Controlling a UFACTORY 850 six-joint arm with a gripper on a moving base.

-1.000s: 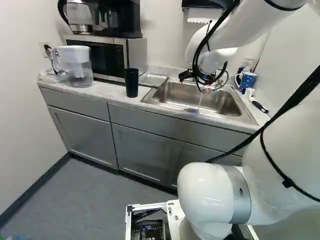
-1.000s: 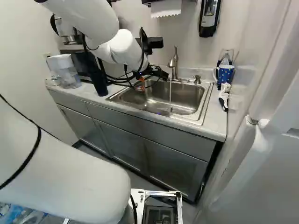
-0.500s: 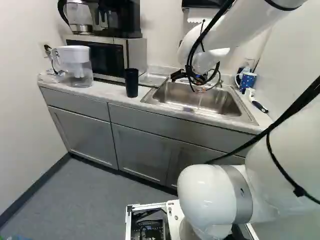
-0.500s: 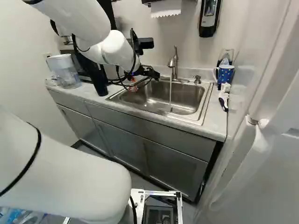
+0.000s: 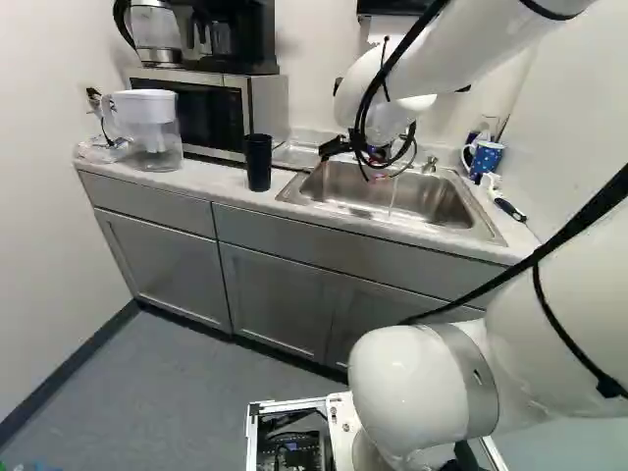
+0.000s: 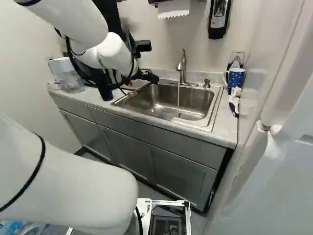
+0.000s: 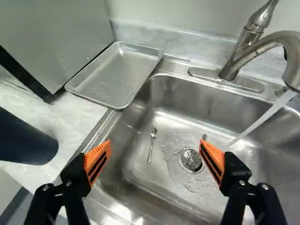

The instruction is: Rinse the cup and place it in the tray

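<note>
A pale, marbled grey countertop [image 6: 226, 125] runs over grey cabinets [image 5: 285, 285], with a rectangular stainless-steel sink [image 7: 187, 96] set into it. At the left of the left base view, a clear pitcher with a white lid and handle [image 5: 157, 132] stands beside a silver microwave with a black door [image 5: 211, 118]. A tall black cup [image 5: 258, 162] stands upright near the front edge. A shallow rectangular metal tray [image 7: 117, 75] lies between microwave and sink. Beyond the sink are a white-dotted blue mug [image 6: 235, 77] and a black-and-white brush [image 6: 234, 100].
</note>
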